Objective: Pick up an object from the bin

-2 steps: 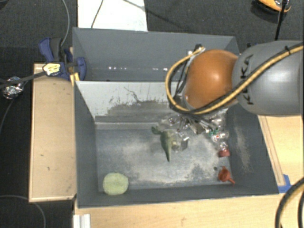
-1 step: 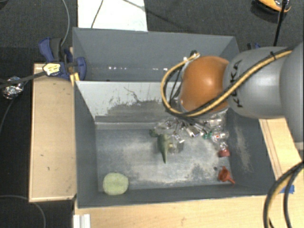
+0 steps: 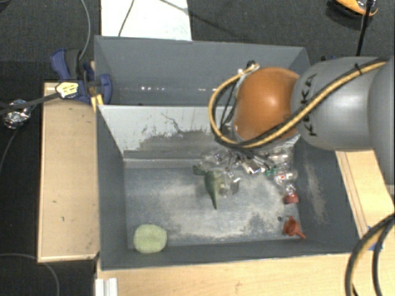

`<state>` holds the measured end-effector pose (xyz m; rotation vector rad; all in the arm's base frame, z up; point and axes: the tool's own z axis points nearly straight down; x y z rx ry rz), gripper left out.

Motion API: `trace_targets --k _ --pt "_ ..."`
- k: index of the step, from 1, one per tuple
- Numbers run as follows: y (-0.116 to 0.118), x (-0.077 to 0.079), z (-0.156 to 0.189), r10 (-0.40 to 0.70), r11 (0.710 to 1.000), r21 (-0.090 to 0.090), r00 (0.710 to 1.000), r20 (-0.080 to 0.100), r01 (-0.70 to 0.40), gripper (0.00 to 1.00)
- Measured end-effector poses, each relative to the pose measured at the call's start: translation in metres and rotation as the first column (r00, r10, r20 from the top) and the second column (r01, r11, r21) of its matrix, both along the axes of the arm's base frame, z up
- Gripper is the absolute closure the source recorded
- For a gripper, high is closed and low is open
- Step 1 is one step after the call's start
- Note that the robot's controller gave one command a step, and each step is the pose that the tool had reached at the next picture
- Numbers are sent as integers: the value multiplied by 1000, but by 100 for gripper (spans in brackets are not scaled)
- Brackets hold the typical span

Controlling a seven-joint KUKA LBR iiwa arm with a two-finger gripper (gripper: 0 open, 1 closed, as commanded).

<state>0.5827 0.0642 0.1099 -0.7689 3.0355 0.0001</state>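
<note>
1. The arm point(image 3: 345, 113) comes into the bin point(image 3: 154, 184) from the right. Its orange cover point(image 3: 265, 103) hangs over the middle of the bin, a little toward the back wall.
2. The pincer point(image 3: 227, 179) is low under this cover, close to the bin floor. The cover hides most of it, so I cannot tell how far it is open or whether it has hold of anything.
3. A dark green thing point(image 3: 213, 190) lies at the tip of the pincer. It is long and narrow, and one end points toward the front wall. It touches the pincer or lies just beside it; I cannot tell which. I judge it is the thing to pick, because the pincer is low exactly there.
4. A small heap of clear pieces point(image 3: 274, 165) lies to the right of the pincer, partly under the cover. It is near, so a grasp here may catch one of them too.
5. One red piece point(image 3: 290, 197) lies just in front of this heap, and another red piece point(image 3: 294, 228) lies near the front wall. Both are well apart from the green thing and should not disturb the grasp.
6. A pale green ball point(image 3: 150, 238) rests near the front left corner, far from the pincer.
7. Nothing is lifted yet. I judge that the grasp itself is the step in hand.
</note>
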Motion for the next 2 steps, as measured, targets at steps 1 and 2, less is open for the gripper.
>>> trace_targets --k 1,2 --pt "3 6 53 73 997 0 997 4 -73 100" --pt "10 3 112 50 999 0 999 0 -50 100"
